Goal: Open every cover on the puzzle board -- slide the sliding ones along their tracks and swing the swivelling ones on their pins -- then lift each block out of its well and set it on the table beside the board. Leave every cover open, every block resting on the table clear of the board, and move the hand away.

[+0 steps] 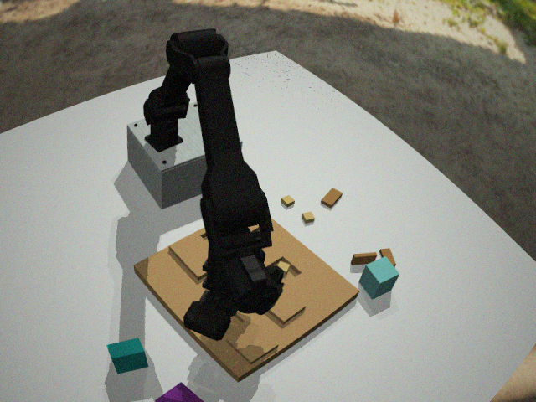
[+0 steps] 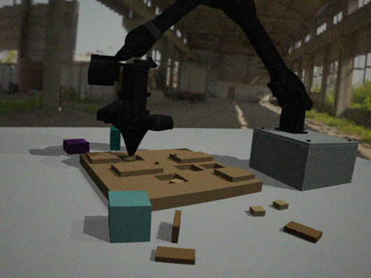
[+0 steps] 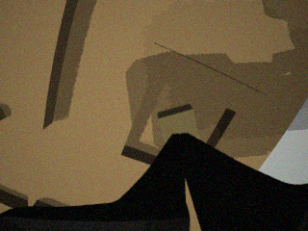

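The tan puzzle board point(image 1: 320, 298) point(image 2: 188, 193) point(image 3: 129, 26) lies in the middle of the table. Raised covers point(image 2: 136, 167) point(image 2: 233, 173) point(image 1: 190, 255) sit beside open wells point(image 2: 171, 178). A small tan block point(image 1: 283, 265) shows in one well. My gripper point(image 2: 132, 153) point(image 3: 179, 141) is shut, its tips together, pointing straight down into a well near the board's far left corner in the exterior view. In the wrist view a small olive block point(image 3: 169, 125) lies in that well just beyond the fingertips. I cannot tell whether the tips touch it.
Two small tan blocks point(image 1: 287, 200) point(image 2: 257, 210) and brown pieces point(image 1: 331, 197) point(image 2: 175, 254) point(image 2: 176, 225) lie on the table beside the board. A teal cube point(image 1: 378, 276) point(image 2: 128, 215), a teal block point(image 1: 127, 354) and a purple block point(image 2: 76, 145) stand near the board. The grey arm base point(image 1: 172, 172) point(image 2: 303, 159) stands behind it.
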`<state>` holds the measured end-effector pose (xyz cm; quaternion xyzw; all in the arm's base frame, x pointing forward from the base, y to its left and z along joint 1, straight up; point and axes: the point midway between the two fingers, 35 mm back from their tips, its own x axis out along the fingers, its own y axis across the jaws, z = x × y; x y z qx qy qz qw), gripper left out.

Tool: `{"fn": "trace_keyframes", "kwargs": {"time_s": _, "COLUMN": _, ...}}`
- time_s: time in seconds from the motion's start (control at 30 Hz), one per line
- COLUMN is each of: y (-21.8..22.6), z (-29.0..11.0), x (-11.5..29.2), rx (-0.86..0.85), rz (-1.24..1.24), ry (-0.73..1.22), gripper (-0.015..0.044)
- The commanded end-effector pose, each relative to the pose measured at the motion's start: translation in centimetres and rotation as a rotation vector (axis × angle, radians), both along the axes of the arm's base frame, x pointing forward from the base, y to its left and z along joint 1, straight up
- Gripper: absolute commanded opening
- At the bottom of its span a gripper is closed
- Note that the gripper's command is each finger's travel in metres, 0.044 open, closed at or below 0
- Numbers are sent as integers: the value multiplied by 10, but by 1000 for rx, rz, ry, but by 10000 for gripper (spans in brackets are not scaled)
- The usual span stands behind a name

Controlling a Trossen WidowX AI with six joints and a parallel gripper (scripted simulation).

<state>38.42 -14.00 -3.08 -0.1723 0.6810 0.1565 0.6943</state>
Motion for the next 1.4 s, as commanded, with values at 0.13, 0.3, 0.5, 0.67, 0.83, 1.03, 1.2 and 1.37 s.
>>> {"fn": "trace_keyframes", "kwargs": {"time_s": 0.13, "y": 0, "z": 5, "x": 3, "rx": -5, "rz": 188, "ry": -1, "gripper": 0}}
{"fn": "trace_keyframes", "kwargs": {"time_s": 0.3, "y": 0, "z": 5, "x": 3, "rx": -5, "rz": 188, "ry": -1, "gripper": 0}}
{"fn": "trace_keyframes", "kwargs": {"time_s": 0.5, "y": 0, "z": 5, "x": 3, "rx": -5, "rz": 188, "ry": -1, "gripper": 0}}
{"fn": "trace_keyframes", "kwargs": {"time_s": 0.67, "y": 0, "z": 5, "x": 3, "rx": -5, "rz": 188, "ry": -1, "gripper": 0}}
{"fn": "trace_keyframes", "kwargs": {"time_s": 0.83, "y": 0, "z": 4, "x": 3, "rx": -6, "rz": 182, "ry": -1, "gripper": 0}}
{"fn": "trace_keyframes", "kwargs": {"time_s": 1.03, "y": 0, "z": 0, "x": 3, "rx": -6, "rz": 184, "ry": -1, "gripper": 0}}
{"fn": "trace_keyframes", "kwargs": {"time_s": 1.2, "y": 1, "z": -4, "x": 3, "rx": -5, "rz": 186, "ry": -1, "gripper": 0}}
{"fn": "trace_keyframes", "kwargs": {"time_s": 1.37, "y": 1, "z": -7, "x": 3, "rx": -5, "rz": 188, "ry": -1, "gripper": 0}}
